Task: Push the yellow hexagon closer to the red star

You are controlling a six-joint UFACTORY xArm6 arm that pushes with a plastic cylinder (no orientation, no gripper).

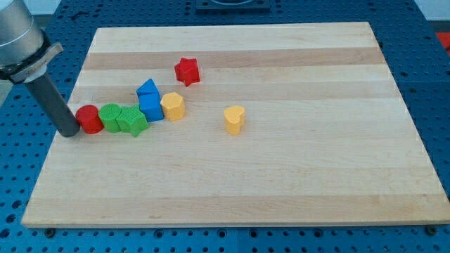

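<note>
A pale wooden board [281,176] lies on a blue pegged bench. There is no pincer, just a dark rod; my tip [70,133] touches the red cylinder [89,119] at the left end of a packed row: green blocks [121,118], blue blocks [150,102], then the yellow hexagon [172,107]. The red star [187,71] sits near, up and right of the hexagon. A yellow heart [235,119] stands apart. Pushing from here would likely shove the whole row and send the hexagon rightward past the star.

Just one camera here, looking down at an angle from the near long edge of the wooden board [281,183], taking in nearly the whole board, with blue perforated table [429,84] peeking around the edges.
</note>
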